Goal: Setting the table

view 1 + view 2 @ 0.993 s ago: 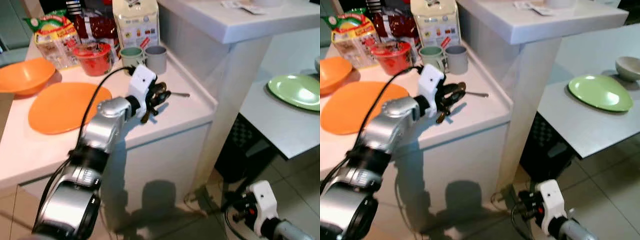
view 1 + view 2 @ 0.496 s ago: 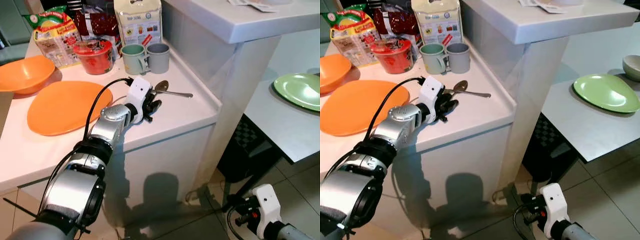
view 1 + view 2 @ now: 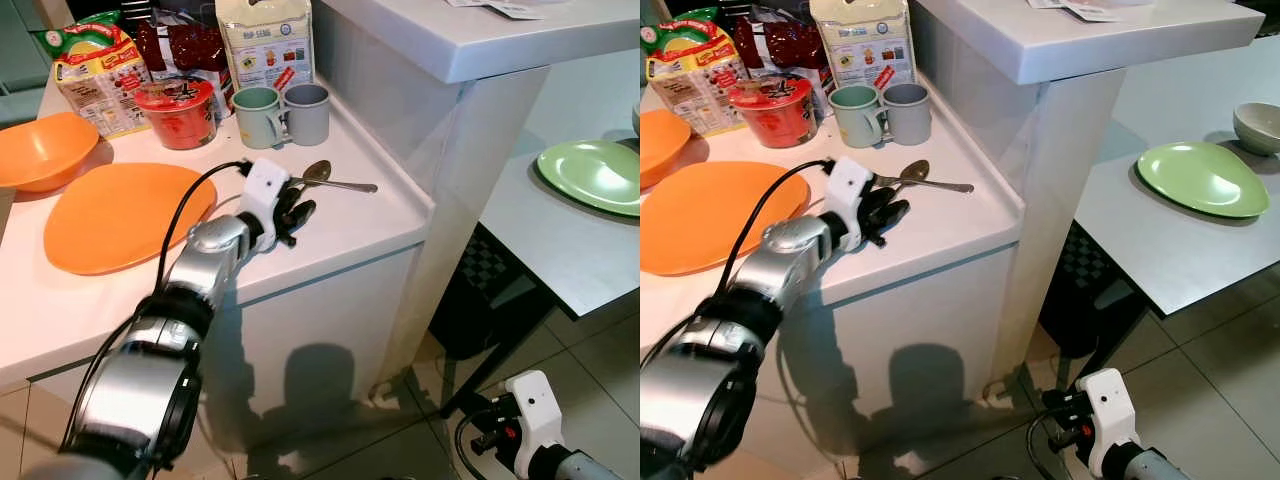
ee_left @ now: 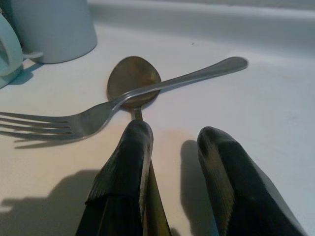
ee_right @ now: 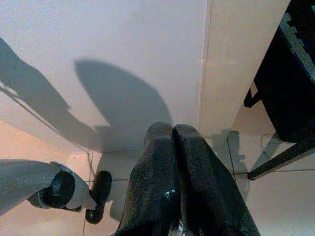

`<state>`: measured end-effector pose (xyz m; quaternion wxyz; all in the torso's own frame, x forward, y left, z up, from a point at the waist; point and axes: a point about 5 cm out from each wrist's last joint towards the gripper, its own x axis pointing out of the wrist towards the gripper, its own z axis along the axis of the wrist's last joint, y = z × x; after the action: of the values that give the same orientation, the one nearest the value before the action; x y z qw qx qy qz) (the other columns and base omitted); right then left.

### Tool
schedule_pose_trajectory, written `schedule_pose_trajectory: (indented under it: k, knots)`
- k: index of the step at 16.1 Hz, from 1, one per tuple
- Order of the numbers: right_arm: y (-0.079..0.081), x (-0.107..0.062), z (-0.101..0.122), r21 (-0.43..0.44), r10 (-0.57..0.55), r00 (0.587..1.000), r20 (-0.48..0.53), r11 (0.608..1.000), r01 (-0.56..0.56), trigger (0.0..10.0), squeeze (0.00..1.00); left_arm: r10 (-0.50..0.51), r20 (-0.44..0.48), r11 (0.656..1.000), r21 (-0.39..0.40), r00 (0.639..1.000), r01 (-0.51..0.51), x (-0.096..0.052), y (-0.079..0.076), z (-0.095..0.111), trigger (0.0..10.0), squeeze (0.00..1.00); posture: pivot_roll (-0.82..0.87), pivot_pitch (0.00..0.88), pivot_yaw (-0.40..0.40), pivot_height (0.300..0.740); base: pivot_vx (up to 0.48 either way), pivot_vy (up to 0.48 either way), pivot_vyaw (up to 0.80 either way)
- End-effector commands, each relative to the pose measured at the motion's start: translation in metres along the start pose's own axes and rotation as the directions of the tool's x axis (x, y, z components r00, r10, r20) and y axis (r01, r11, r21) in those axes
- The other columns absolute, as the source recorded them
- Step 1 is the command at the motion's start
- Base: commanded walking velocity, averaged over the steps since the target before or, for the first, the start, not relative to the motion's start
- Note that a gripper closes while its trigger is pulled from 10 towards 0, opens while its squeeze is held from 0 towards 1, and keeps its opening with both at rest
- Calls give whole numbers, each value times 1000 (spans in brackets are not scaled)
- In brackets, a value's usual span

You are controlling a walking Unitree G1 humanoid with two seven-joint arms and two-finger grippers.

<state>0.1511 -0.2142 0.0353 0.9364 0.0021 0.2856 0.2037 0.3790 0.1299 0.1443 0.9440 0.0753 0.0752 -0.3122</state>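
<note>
On the white counter [image 3: 350, 225] lies a metal spoon [image 4: 134, 81], with a metal fork [image 4: 93, 117] across its neck. My left gripper [image 3: 292, 213] rests low on the counter just short of them and is open. In the left wrist view, the spoon's handle runs back along the inner edge of one finger [image 4: 132, 162], and the other finger [image 4: 224, 167] stands apart on bare counter. Nothing is gripped. My right gripper [image 5: 173, 129] hangs shut near the floor, beside the cabinet.
Two mugs [image 3: 258, 115] [image 3: 307, 112] stand just behind the cutlery. An orange plate [image 3: 120, 215], an orange bowl [image 3: 40, 150], a red noodle cup [image 3: 180, 98] and food packets are to the left. A raised white ledge [image 3: 450, 50] borders the counter. A green plate [image 3: 595, 175] lies on the right-hand table.
My left gripper has come down from above the counter to rest on it, and has drawn back a little from the spoon and fork. The camera has shifted slightly.
</note>
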Motion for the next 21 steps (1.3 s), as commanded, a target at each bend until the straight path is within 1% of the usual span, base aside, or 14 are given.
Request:
schedule_pose_trajectory:
  k: [1,2,3,5,8,11,12,13,14,17,18,19,20,21]
  knots:
    - [-2,-1,3,-6,-5,1000,5,1000,5,10000,0,-18,-75,998,-53,997,14,-6,-4,-22,10000,0,-112,80,53,740,0,0,0]
    - [-2,0,4,-7,-4,1000,5,1000,5,10000,0,-24,-61,998,-59,998,21,-8,-6,-22,10000,0,-104,78,53,740,0,0,0]
    - [-2,3,5,-9,-2,1000,9,1000,2,10000,0,-34,-31,996,-80,999,31,-13,-11,-20,10000,0,-98,74,50,740,0,0,0]
    - [-2,4,6,-12,4,1000,9,1000,-4,10000,0,-47,-14,995,-93,999,46,-21,-20,-21,10000,0,-90,66,45,740,0,0,0]
    - [-3,6,5,-17,8,1000,3,1000,-8,10000,0,-45,-6,992,-122,999,44,-34,-29,-23,10000,0,-76,53,40,740,0,0,0]
    - [-4,7,4,-20,11,1000,-4,1000,-11,10000,0,-44,-12,986,-160,999,41,-54,-41,-19,10000,0,-64,44,38,740,0,0,0]
    - [-4,8,3,-20,12,1000,-5,1000,-12,10000,0,-52,-10,986,-161,999,50,-58,-45,-17,10000,0,-60,41,39,740,0,0,0]
    - [-4,8,3,-20,12,1000,-5,1000,-12,10000,0,-57,-9,985,-162,998,54,-60,-47,-16,10000,0,-60,41,39,740,0,0,0]
    - [-3,8,3,-18,13,1000,-6,1000,-13,10000,0,-57,2,989,-138,998,56,-61,-46,-8,10000,0,-57,39,36,740,0,0,0]
    - [-3,8,2,-19,16,1000,-4,1000,-16,10000,0,-23,74,995,-90,997,30,-59,-36,29,10000,0,-58,27,36,740,0,0,0]
    - [-3,9,2,-19,15,1000,-5,1000,-15,10000,0,-22,91,996,-79,996,29,-58,-35,37,10000,0,-59,24,35,740,0,0,0]
    - [-3,9,2,-20,16,1000,-5,1000,-16,10000,0,-16,118,998,-65,993,24,-54,-31,49,10000,0,-59,22,35,740,0,0,0]
    - [-3,10,2,-20,18,1000,-5,1000,-18,10000,0,-9,129,999,-44,992,15,-51,-27,55,10000,0,-59,21,34,740,0,0,0]
    - [-3,10,2,-20,19,1000,-5,1000,-19,10000,0,-4,123,1000,-27,992,7,-45,-23,56,10000,0,-62,20,34,740,0,0,0]
